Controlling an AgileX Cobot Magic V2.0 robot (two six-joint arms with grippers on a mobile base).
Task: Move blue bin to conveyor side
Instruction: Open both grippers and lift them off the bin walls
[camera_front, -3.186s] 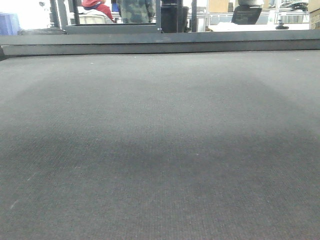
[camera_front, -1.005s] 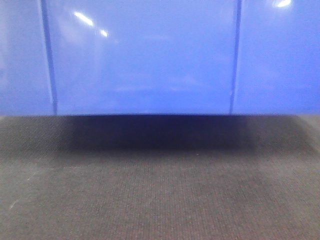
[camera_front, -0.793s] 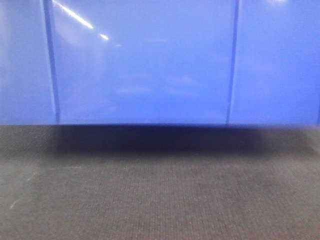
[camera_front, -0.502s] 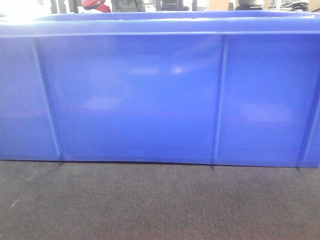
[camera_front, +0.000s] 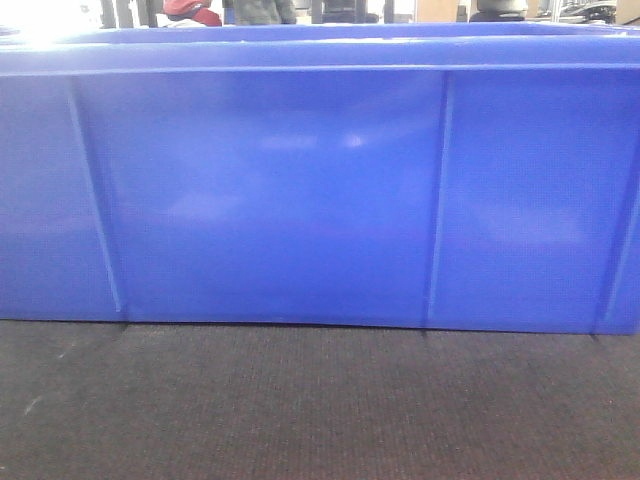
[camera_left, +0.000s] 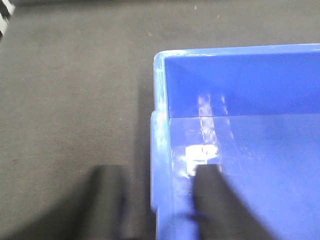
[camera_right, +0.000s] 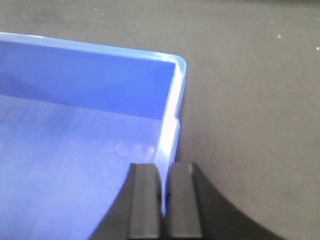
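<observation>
The blue bin (camera_front: 300, 190) sits flat on the conveyor (camera_front: 320, 400), its long wall filling most of the front view with no gap showing under its base. Judging from that, the carrying looks largely done; what seems left is letting go and drawing both arms clear.

The left hand (camera_left: 155, 200) straddles the bin's left end wall, 1 dark finger outside and 1 inside, set wide apart with daylight on both sides, so it appears loose rather than clamped. The right hand (camera_right: 162, 200) is pinched tight on the right end wall, its 2 black fingers nearly together with the thin rim between them.

The bin is glossy moulded plastic, rectangular, with raised vertical ribs (camera_front: 438, 200) on its walls, a thickened top rim and rounded corners; ceiling lights glare off its smooth inner floor. It looks empty. The belt is matte, dark grey, finely woven, flecked with pale specks.
</observation>
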